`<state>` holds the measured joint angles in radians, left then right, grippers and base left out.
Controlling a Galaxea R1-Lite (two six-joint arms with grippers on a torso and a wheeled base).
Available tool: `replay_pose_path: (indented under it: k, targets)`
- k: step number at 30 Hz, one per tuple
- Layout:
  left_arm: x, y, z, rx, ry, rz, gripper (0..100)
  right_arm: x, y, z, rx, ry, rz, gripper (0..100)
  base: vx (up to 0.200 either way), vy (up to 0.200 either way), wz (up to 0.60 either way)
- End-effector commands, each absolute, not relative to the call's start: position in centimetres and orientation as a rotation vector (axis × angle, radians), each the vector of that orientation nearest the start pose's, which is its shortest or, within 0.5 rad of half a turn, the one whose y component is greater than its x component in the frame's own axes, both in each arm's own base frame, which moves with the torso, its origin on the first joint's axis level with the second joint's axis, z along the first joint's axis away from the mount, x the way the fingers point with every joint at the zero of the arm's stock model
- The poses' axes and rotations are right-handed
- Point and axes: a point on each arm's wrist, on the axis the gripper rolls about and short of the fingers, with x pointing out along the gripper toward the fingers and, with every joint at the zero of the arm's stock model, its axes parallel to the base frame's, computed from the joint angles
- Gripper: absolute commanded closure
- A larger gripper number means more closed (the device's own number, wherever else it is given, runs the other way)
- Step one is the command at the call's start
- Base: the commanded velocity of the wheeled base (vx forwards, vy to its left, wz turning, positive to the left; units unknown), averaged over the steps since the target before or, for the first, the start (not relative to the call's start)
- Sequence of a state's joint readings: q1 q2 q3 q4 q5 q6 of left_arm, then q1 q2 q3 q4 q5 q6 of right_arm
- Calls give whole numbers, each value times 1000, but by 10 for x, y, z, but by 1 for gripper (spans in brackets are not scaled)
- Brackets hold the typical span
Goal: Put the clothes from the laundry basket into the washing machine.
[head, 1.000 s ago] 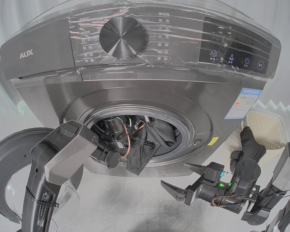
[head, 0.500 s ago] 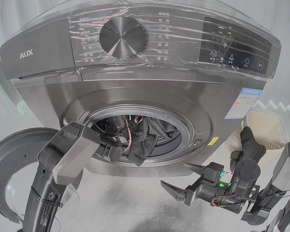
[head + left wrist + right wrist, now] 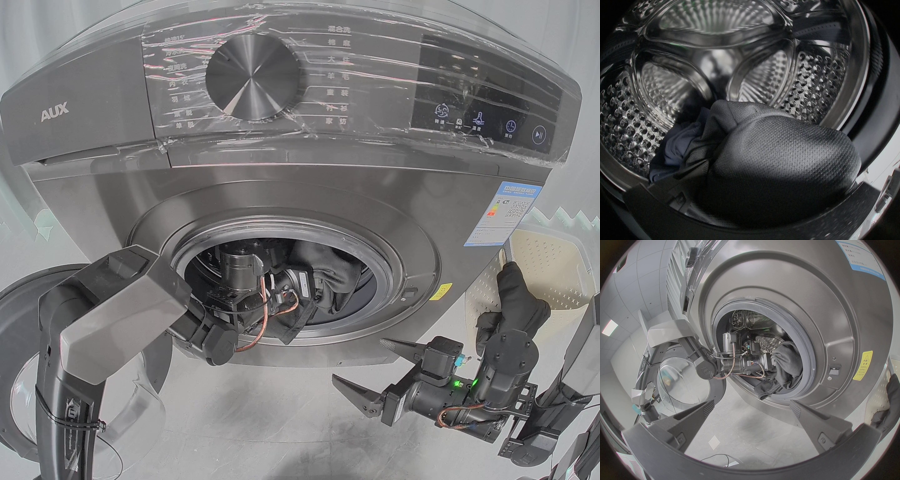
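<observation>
Pale grey, mottled floor (image 3: 281, 412), bearing a small white square (image 3: 714, 442) that lies flat and, near it, a thin dark cable (image 3: 718, 454) curving over the surface. To the rear, a plain pale wall meets a ceiling of large pale tiles (image 3: 640, 280) with one lit rectangular panel (image 3: 609, 327). Jagged greenish-white edging (image 3: 39, 224) shows low against the backdrop; its nature cannot be told.
</observation>
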<state>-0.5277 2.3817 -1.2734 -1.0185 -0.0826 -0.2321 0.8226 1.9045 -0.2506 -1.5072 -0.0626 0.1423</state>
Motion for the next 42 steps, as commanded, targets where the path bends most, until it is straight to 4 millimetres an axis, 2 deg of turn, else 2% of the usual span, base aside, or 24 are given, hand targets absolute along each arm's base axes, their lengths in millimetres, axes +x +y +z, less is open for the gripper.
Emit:
replay_pose_path:
  k: [1,4,5,11,14,18,21,28,29,32,34,38,42]
  targets:
    - [395,-241,61,-168,202,-616,0,178,190,88,70,191,748,0,0,0,0]
    - [400,-245,47,-149,213,-612,0,178,191,88,71,190,749,0,0,0,0]
    - [403,-244,44,-140,215,-610,100,178,191,88,71,190,749,0,0,0,0]
    - [419,-247,53,-155,147,-586,100,178,191,88,71,189,751,0,0,0,0]
    - [446,-241,80,-202,-2,-474,100,178,191,88,70,190,752,0,0,0,0]
    - [470,-233,105,-255,-135,-397,100,176,193,86,68,195,760,0,0,0,0]
    - [480,-230,115,-274,-193,-361,100,177,193,86,66,198,759,0,0,0,0]
    - [487,-228,118,-289,-233,-326,100,177,193,86,66,198,759,0,0,0,0]
    - [486,-229,114,-284,-220,-326,0,177,193,86,66,198,759,0,0,0,0]
    - [482,-227,99,-263,-161,-327,0,177,193,86,66,198,759,0,0,0,0]
    - [472,-224,85,-232,-70,-334,0,177,193,86,66,198,759,0,0,0,0]
    - [445,-217,76,-189,71,-394,0,176,193,85,66,199,759,0,0,0,0]
    - [420,-206,78,-123,157,-432,0,177,193,85,66,199,759,0,0,0,0]
